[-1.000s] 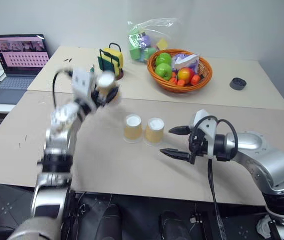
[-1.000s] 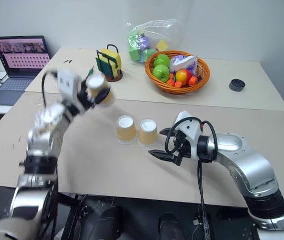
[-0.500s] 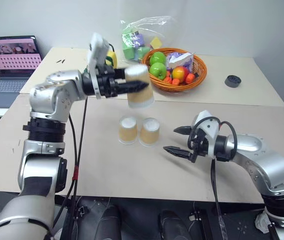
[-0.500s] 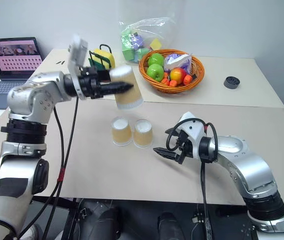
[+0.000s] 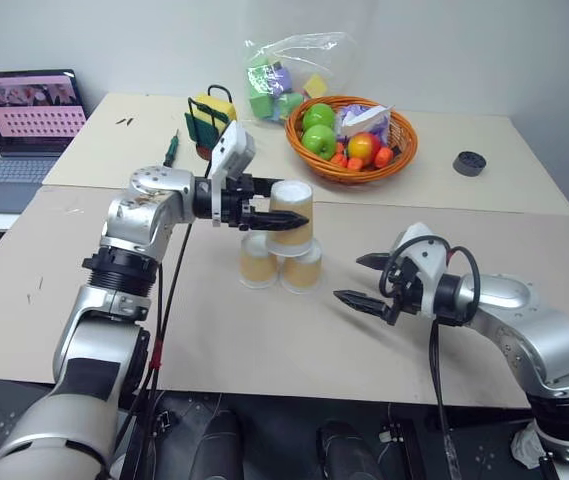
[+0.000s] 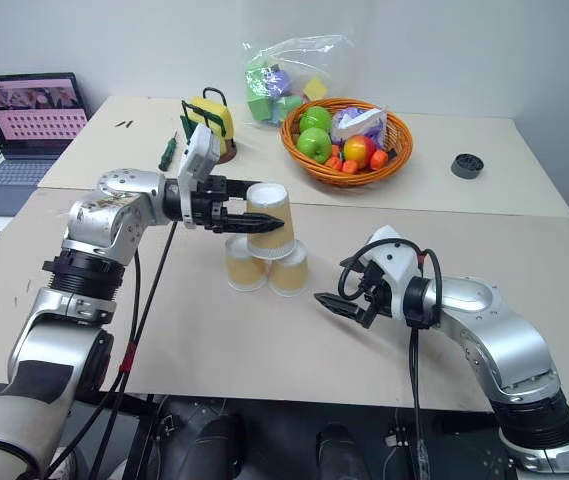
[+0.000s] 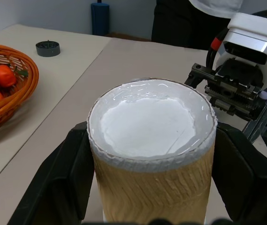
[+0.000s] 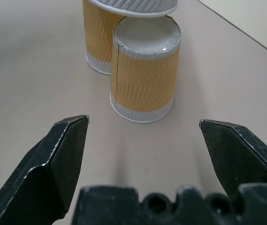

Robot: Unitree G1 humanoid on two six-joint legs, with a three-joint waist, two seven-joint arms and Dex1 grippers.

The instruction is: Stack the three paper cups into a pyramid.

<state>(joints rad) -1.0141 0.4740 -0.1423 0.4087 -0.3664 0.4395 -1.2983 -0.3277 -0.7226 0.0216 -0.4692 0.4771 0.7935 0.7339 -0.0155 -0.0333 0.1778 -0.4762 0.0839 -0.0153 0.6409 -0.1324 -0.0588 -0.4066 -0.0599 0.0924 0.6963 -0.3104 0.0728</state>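
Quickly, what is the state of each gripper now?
Left gripper: shut on the top paper cup.
Right gripper: open, holding nothing.

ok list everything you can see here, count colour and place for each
paper cups: three, tan-orange with white bottoms, upside down; two side by side mid-table, the third held over them
table: beige, two tops pushed together
basket: one, orange wicker, far side, holding green apples and red and orange fruit
plastic bag: one, clear, coloured blocks inside, behind the basket
yellow and green object in a black holder: one, far side, left of the basket
laptop: one, open, far left
small round dark object: one, far right
left gripper: black fingers shut on the third cup
right gripper: black fingers open, holding nothing, right of the cups
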